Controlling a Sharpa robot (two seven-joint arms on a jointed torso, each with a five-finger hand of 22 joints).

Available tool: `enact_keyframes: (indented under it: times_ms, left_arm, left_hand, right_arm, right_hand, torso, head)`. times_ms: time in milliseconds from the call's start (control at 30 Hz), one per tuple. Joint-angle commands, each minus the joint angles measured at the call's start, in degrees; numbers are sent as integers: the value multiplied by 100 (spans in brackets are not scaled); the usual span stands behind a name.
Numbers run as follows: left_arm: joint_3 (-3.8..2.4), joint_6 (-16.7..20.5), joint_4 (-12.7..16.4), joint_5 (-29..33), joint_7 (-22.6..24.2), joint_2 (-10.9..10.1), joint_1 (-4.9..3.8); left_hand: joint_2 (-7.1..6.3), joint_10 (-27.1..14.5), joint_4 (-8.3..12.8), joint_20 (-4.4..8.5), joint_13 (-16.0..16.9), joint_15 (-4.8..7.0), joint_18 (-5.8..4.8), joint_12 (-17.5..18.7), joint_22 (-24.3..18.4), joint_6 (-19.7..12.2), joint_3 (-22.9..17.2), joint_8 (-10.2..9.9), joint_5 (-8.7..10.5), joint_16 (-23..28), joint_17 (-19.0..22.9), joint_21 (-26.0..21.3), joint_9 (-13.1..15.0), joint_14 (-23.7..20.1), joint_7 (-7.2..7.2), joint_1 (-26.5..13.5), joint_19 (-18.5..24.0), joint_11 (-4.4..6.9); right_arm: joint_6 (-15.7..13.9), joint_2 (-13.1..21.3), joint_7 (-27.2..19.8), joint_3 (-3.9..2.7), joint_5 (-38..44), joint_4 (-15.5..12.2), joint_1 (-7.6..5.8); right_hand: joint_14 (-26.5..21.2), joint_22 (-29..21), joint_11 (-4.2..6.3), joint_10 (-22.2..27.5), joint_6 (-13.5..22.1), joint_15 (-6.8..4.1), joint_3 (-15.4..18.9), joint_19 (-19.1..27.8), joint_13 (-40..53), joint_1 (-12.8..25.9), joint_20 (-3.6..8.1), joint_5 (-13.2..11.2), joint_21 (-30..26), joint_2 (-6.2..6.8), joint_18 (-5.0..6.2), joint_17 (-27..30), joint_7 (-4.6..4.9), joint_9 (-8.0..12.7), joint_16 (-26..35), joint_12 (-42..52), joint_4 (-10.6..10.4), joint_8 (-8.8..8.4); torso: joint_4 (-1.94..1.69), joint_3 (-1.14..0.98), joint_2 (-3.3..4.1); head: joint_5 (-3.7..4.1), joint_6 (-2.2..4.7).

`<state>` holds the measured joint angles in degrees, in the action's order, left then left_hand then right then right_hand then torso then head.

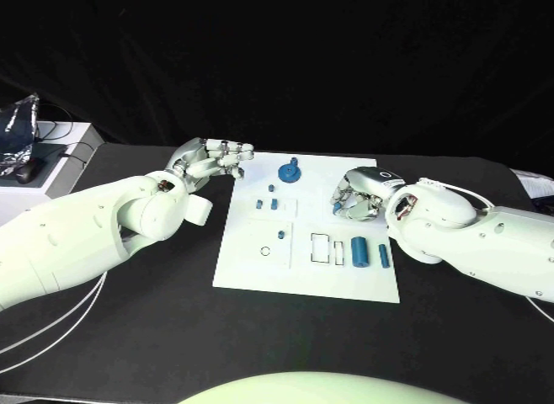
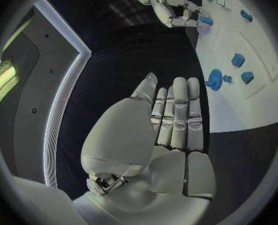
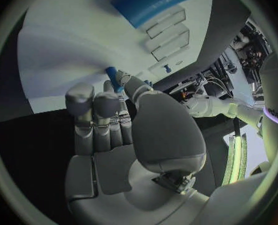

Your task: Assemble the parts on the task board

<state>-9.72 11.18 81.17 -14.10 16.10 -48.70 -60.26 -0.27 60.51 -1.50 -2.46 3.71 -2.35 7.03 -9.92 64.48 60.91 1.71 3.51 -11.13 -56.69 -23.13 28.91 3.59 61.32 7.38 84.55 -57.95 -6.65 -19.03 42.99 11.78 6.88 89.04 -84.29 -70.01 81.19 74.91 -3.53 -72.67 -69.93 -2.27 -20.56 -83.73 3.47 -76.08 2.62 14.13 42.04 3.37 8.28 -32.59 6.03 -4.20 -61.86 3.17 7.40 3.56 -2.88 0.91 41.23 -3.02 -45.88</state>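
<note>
One small blue part is pinched in the right hand at the task board's three o'clock edge. It should stay upright over its slot, while the left hand, fingers apart and holding nothing, waits at ten o'clock.

White task board mid-table; blue parts on it (cylinders lying by slots)

I am working in a robotics lab or test cell. My black worktop is backed by a black curtain across the far side. At the far left stands a white cabinet with a computer mouse and a crumpled foil bag. White cables trail over the near left.
</note>
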Motion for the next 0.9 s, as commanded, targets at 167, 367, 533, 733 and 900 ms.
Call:
enact_keyframes:
  times_ms: [167, 367, 533, 733, 900]
  left_arm:
    - [-4, -98, -8, -17, 18, 14, 0]
    - [-4, -97, -44, -17, 18, 15, 0]
    - [-4, -93, -71, -17, 16, 18, 0]
    - [-3, -96, -94, -15, 13, 28, 0]
    - [-2, -102, -105, -12, 11, 37, 0]
  left_hand:
    - [-23, -49, -1, -29, -6, -1, 17, -14, 23, 2, -34, 26, -3, -53, 11, -13, 7, -26, 34, -12, -2, 4]
    - [-23, -49, -1, -29, -6, -1, 17, -14, 23, 2, -34, 26, -3, -53, 11, -13, 7, -26, 34, -12, -2, 4]
    - [-23, -49, -1, -29, -6, -1, 17, -14, 23, 2, -34, 26, -3, -53, 11, -13, 7, -26, 34, -12, -2, 4]
    - [-23, -49, -1, -29, -6, -1, 17, -14, 23, 2, -34, 26, -3, -53, 11, -13, 7, -26, 34, -12, -2, 4]
    - [-21, -51, -1, -30, -7, -1, 19, -15, 40, 10, -40, 27, -3, -63, 18, -19, 8, -28, 30, -18, -4, 3]
  right_arm:
    - [-389, 59, 214, 2, -175, -96, 15]
    - [-562, 196, 202, -43, -672, -253, -27]
    - [-675, 320, 138, -105, -1088, -477, -120]
    - [-706, 359, 46, -138, -1296, -752, -186]
    - [-655, 189, -30, -123, -1260, -924, -156]
  right_hand:
    - [-18, 548, 104, -148, -45, -35, -160, -336, 5, 18, 79, 31, 153, -210, -69, -29, -20, -202, -46, 25, 114, 30]
    - [-20, 542, 101, -139, -42, -32, -189, -327, 3, 32, 77, 10, 147, -217, -65, -26, -20, -237, -44, 23, 138, 30]
    - [-19, 544, 100, -140, -38, -31, -208, -325, 3, 49, 75, 17, 170, -219, -62, -19, -16, -278, -45, 24, 168, 28]
    - [-16, 546, 100, -141, -39, -31, -209, -324, 3, 49, 74, 14, 185, -221, -63, -18, -15, -290, -49, 23, 179, 29]
    - [-17, 542, 97, -137, -31, -29, -212, -319, 3, 51, 73, 14, 170, -229, -60, -16, -11, -298, -50, 23, 185, 27]
  torso:
    - [-7, 3, -13]
    - [6, 0, -19]
    - [7, 5, -15]
    - [8, 5, -14]
    - [15, -3, -8]
  head:
    - [3, 1]
    - [-17, 12]
    - [-29, 33]
    - [-64, 59]
    - [-111, 59]
